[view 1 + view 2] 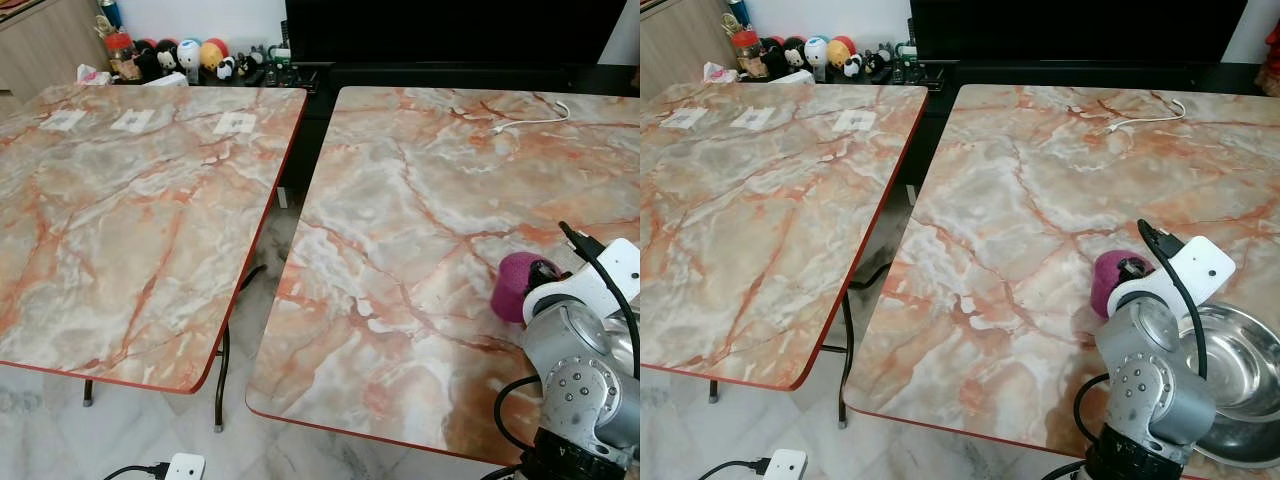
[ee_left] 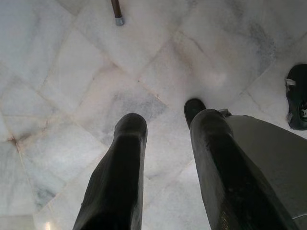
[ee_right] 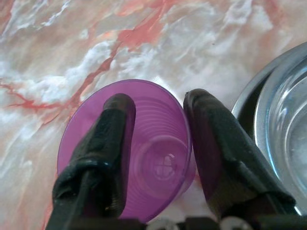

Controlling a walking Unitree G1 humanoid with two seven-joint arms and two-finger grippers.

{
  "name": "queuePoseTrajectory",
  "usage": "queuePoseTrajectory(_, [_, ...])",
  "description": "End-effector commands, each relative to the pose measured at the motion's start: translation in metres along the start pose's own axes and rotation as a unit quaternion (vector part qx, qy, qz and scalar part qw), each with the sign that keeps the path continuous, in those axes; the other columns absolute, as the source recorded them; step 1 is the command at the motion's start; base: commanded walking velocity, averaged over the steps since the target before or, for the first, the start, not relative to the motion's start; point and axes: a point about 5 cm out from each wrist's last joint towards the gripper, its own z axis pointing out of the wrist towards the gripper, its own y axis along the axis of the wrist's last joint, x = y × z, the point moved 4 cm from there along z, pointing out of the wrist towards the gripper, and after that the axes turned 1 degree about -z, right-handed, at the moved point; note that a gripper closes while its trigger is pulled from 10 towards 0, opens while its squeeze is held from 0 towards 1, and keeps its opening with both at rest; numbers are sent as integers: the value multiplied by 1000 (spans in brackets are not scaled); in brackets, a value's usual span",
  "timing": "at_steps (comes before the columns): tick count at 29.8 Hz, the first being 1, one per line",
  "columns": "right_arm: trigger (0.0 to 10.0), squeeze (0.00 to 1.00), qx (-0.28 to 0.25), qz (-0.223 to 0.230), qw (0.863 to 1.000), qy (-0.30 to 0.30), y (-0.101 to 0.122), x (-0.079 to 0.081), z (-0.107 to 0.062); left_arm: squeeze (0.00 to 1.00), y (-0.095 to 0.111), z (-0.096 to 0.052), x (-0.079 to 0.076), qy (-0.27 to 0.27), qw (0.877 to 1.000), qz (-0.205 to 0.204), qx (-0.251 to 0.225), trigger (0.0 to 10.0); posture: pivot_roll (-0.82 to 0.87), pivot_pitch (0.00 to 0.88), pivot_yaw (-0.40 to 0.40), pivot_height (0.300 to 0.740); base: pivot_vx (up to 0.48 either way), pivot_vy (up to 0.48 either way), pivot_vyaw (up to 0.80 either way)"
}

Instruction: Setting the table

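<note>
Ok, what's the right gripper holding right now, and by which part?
The right gripper holds the purple ribbed plastic cup by its rim wall, one finger inside and one outside, beside the steel bowl.

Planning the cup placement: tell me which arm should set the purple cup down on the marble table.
Right. The right gripper already holds the rim of the purple plastic cup over the marble-patterned table, beside the steel bowl. The left gripper hangs open over the white floor tiles.

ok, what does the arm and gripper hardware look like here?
Right arm: silver rounded joint housings with small screws, a white wrist block, black cables looped alongside. Right gripper and left gripper: two long black fingers each, rounded at the tips, matte and slightly scuffed.
</note>
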Motion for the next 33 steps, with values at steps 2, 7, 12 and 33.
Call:
queuePoseTrajectory(2, [10000, 537, 49, 32, 998, 22, -25, 16, -6, 0, -4, 1, -5, -1, 1000, 3, 11, 10000, -181, 93, 60, 740, 0, 0, 0])
queuePoseTrajectory(7, [10000, 0, 45, 37, 998, 25, -24, 17, -6, 0, 0, 2, -11, -3, 1000, 4, 9, 10000, -181, 94, 62, 740, 0, 0, 0])
queuePoseTrajectory(12, [10000, 0, 38, 31, 998, 28, -21, 17, -7, 0, 2, 3, -15, -5, 1000, 5, 9, 10000, -182, 94, 62, 740, 0, 0, 0])
queuePoseTrajectory(33, [10000, 0, 9, -5, 1000, 20, -12, 16, -9, 0, 8, 5, -20, -8, 1000, 3, 7, 10000, -181, 95, 63, 740, 0, 0, 0])
